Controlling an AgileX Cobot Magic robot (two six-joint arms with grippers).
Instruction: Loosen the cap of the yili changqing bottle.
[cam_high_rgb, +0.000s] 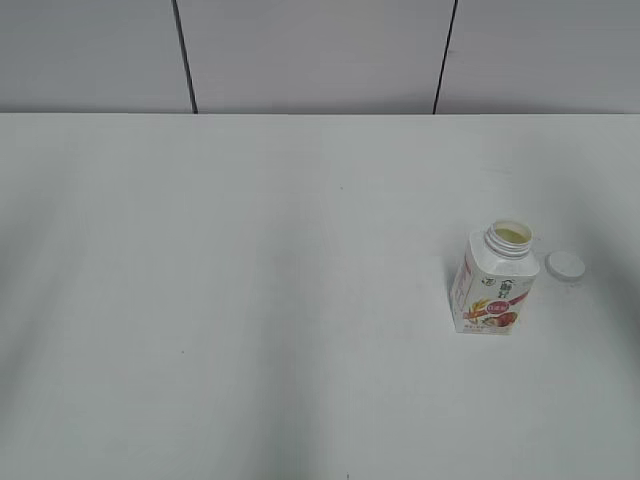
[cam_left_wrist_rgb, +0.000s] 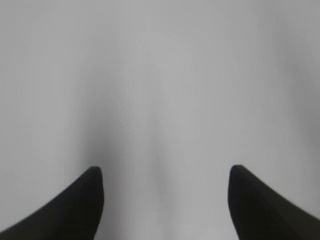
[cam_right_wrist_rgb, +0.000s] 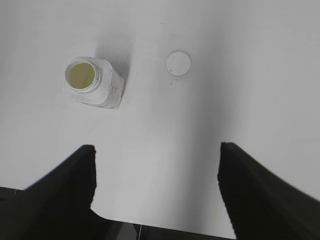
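The yili changqing bottle (cam_high_rgb: 493, 284) stands upright on the white table at the right, its neck open with pale liquid showing inside; it also shows in the right wrist view (cam_right_wrist_rgb: 92, 82). The white cap (cam_high_rgb: 565, 266) lies flat on the table just right of the bottle, apart from it, and shows in the right wrist view (cam_right_wrist_rgb: 178, 64). My right gripper (cam_right_wrist_rgb: 156, 150) is open and empty, high above the table, away from both. My left gripper (cam_left_wrist_rgb: 165, 172) is open and empty over bare table. Neither gripper shows in the exterior view.
The white table (cam_high_rgb: 250, 300) runs back to a grey panelled wall (cam_high_rgb: 310, 50). The table's edge and a dark floor strip show at the bottom of the right wrist view (cam_right_wrist_rgb: 150, 232).
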